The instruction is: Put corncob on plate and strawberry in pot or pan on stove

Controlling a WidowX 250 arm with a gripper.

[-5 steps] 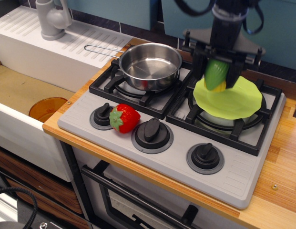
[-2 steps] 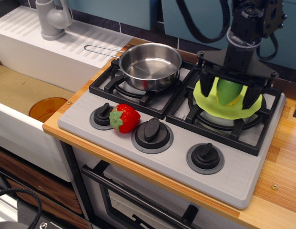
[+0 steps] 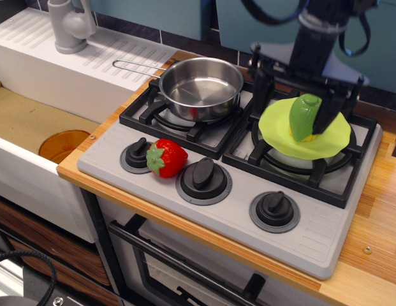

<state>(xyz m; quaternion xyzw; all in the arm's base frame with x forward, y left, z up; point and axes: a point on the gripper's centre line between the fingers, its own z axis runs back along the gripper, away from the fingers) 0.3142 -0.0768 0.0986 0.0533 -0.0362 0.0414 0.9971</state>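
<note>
Corncob (image 3: pixel 304 117) on plate (image 3: pixel 278 131), open gripper (image 3: pixel 300 95) partly blurred above.

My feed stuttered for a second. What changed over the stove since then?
The gripper let go of the corncob, now lying on the plate, and lifted away with jaws spread. The strawberry, by the knobs, and the empty pan are unchanged.

White sink (image 3: pixel 32 137), wooden counter (image 3: pixel 376 210), teal wall (image 3: pixel 166 13)
</note>
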